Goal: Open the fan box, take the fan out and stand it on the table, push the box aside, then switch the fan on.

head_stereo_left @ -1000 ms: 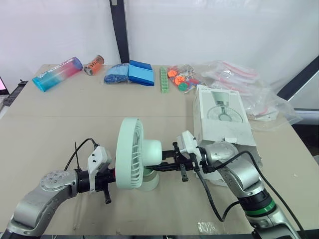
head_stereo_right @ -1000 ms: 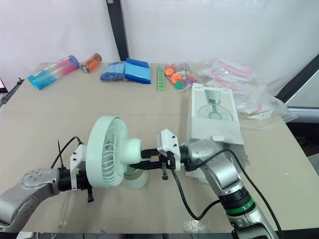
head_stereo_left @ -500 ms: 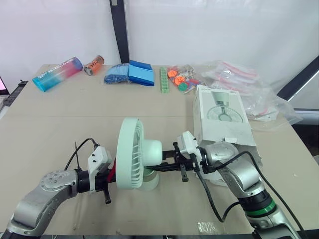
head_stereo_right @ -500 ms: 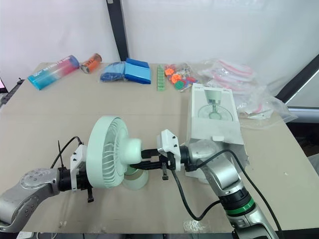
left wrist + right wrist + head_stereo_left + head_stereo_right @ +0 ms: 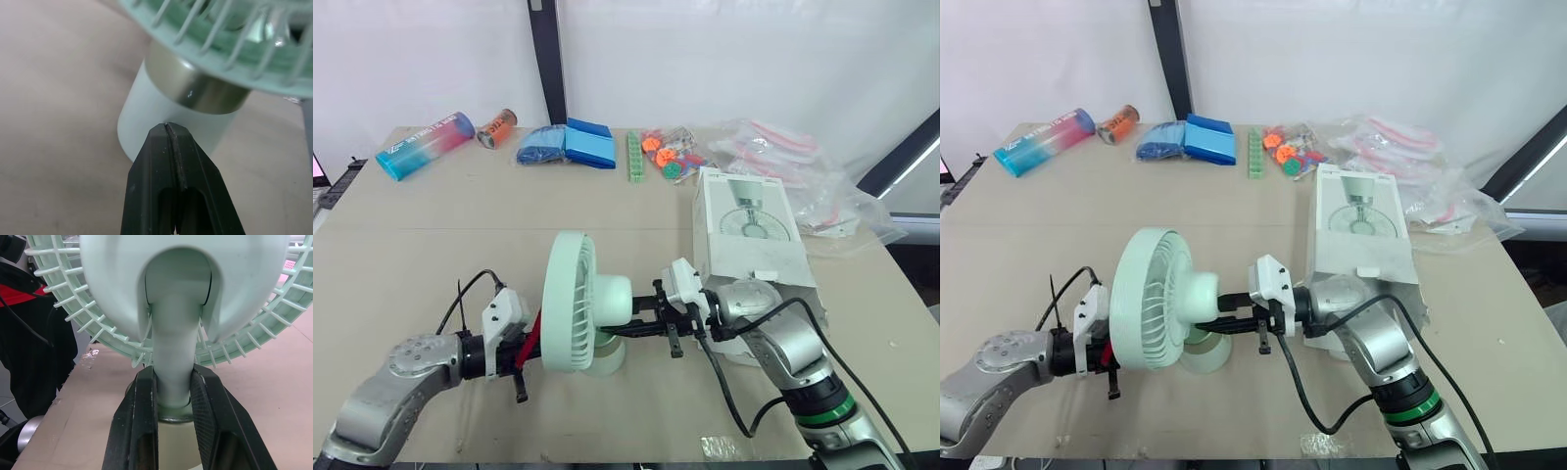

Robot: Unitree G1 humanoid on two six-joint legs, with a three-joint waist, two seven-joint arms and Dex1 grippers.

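Right wrist view: found the right claw (image 5: 173,377) clenched around the slim neck of the pale green plastic fan (image 5: 181,293), just above its round base. Saw the fan standing upright on the beige desk (image 5: 431,245) near the front edge, out of the white cardboard fan box (image 5: 751,235) lying flat nearby on the robot's right. Noted the left claw (image 5: 168,128) pressed fully closed and empty on the fan's other side, tips right at its pale cylindrical base below the metal ring, contact impossible to confirm.
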